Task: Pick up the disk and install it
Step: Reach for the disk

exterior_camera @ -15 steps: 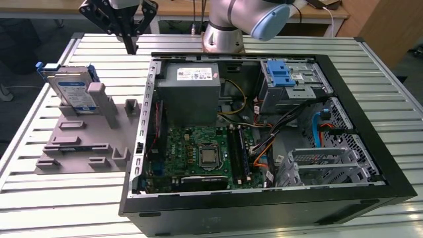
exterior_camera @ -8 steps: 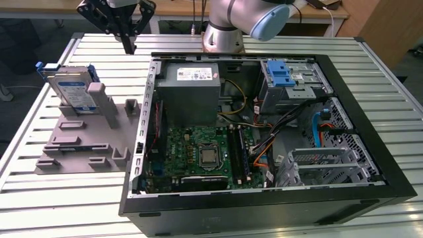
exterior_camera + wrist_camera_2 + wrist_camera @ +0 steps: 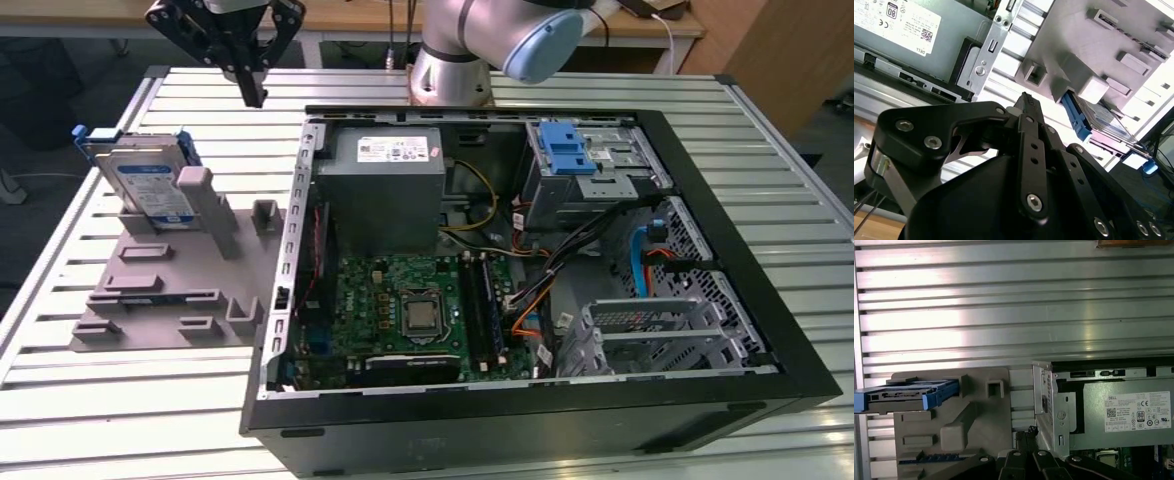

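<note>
Hovering gripper (image 3: 251, 97) near racked disk (image 3: 144, 182)

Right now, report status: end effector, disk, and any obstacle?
End effector shut, empty, hovering above table. Disk upright in grey holder, untouched. No obstacle between them.

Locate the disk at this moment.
At the exterior view's left, the disk stands propped in the grey holder on the table, beside the open computer case.
</note>
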